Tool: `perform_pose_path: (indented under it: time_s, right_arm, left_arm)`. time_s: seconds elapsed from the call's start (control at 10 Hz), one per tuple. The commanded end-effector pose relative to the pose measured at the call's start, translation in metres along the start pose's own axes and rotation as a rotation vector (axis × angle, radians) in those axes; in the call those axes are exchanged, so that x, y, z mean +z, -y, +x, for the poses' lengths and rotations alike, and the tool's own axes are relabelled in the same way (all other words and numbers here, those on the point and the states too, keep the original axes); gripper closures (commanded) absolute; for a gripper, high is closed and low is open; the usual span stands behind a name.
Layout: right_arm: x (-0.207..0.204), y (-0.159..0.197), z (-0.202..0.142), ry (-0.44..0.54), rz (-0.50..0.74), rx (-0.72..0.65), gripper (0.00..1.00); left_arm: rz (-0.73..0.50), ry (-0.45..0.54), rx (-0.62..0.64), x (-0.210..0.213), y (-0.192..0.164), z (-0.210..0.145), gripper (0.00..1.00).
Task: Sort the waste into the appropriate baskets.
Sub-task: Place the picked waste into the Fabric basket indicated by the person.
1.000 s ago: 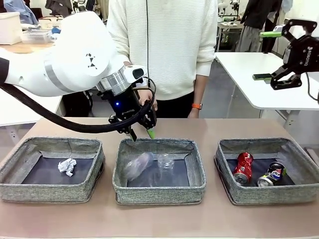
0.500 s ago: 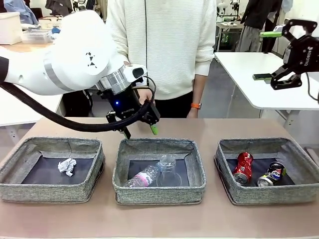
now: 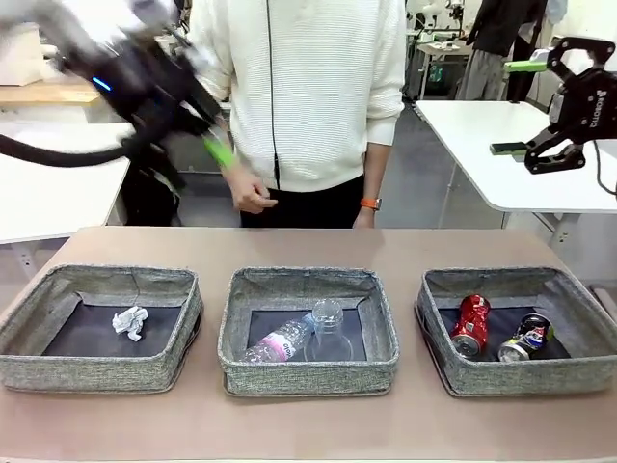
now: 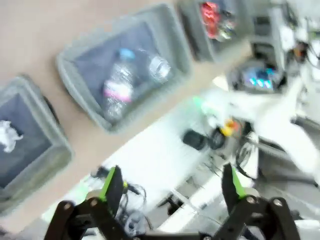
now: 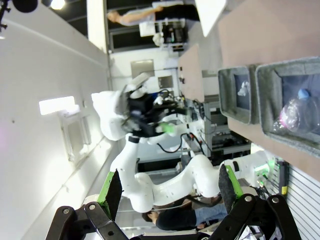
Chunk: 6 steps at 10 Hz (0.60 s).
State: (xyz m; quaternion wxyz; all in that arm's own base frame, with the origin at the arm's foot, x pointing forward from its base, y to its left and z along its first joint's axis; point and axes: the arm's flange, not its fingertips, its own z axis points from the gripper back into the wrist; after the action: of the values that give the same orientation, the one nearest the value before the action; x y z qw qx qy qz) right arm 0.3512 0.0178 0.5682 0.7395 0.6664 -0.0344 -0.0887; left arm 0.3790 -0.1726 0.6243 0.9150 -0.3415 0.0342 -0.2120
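Your waste is all binned. The clear plastic bottle with pink label and blue cap (image 3: 277,342) lies on its side in the middle grey woven fabric basket (image 3: 307,380), touching the clear plastic cup (image 3: 328,331) beside it. The small crumpled white paper ball (image 3: 129,321) sits alone in the left basket (image 3: 96,371). The red can (image 3: 471,324) and the dark blue can (image 3: 525,339) lie near each other in the right basket (image 3: 521,376).

If you need to re-grip anything, judge it this way. Bottle and cup look light, thin-walled and slick; they will likely buckle, so take the bottle across its labelled waist and the cup by its rim. The cans should be stiff but may roll; close across the body. The paper is soft and will take any pinch.

Your left gripper (image 4: 171,188) is raised high above the table, blurred in the front view, its jaws spread wide and empty. Your right gripper (image 3: 521,108) hangs off to the right above the white side table (image 3: 501,164), likewise spread and holding nothing. The person's hand (image 3: 249,193) hangs behind the middle basket.
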Motion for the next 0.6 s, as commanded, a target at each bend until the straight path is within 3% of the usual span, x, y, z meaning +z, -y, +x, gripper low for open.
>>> perform_pose_path:
  time_s: [0.0, 0.2, 0.3, 0.4, 0.5]
  right_arm:
    - [0.000, -0.002, -0.001, -0.005, -0.003, -0.002, 0.00]
    - [0.000, -0.002, -0.001, -0.005, -0.003, -0.002, 0.00]
    - [0.000, -0.002, -0.001, -0.005, -0.003, -0.002, 0.00]
    - [0.000, -0.002, -0.001, -0.005, -0.003, -0.002, 0.00]
    - [0.000, -0.002, -0.001, -0.005, -0.003, -0.002, 0.00]
  left_arm:
    - [-0.229, -0.008, -0.027, 0.051, -0.022, -0.019, 0.00]
    - [-0.387, 0.095, 0.016, 0.078, -0.060, -0.041, 0.00]
    - [-0.523, 0.240, 0.090, 0.092, -0.089, -0.057, 0.00]
    - [-0.742, 0.414, 0.178, 0.102, -0.125, -0.076, 0.00]
    - [-0.860, 0.518, 0.254, 0.102, -0.150, -0.088, 0.00]
